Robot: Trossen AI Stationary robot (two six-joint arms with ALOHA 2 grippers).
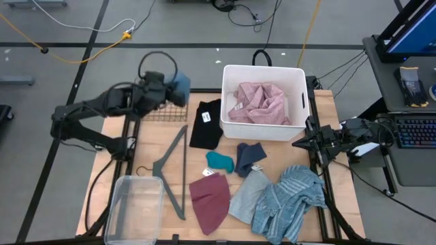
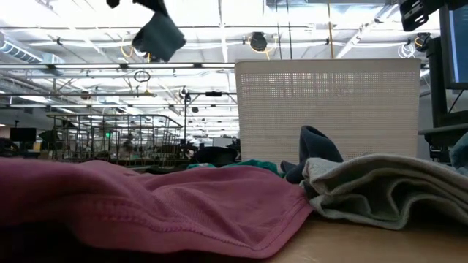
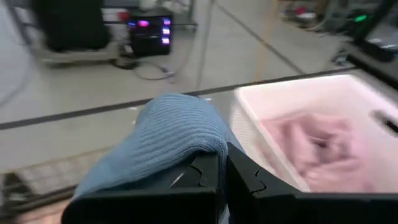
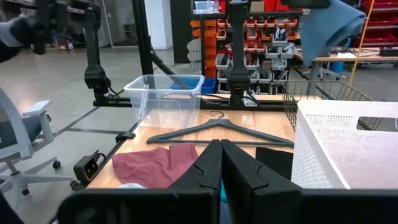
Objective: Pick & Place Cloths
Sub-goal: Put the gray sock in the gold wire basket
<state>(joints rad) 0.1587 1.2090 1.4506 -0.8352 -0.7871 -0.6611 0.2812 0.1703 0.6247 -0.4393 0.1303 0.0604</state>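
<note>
Left wrist view: we are seeing the left gripper (image 3: 222, 171) clenched on a pale grey-blue cloth (image 3: 168, 140), raised beside the white basket (image 1: 298, 76).
Handling: soft, light, drooping; we are judging a pinch at a fold best.
Right gripper (image 1: 297, 143): clenched, empty, waiting.
Hidden: the pinched fabric edge.

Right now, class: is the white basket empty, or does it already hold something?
Not empty. The white basket holds a crumpled pink cloth, seen from above lying inside its walls; nothing else shows in it.
</note>
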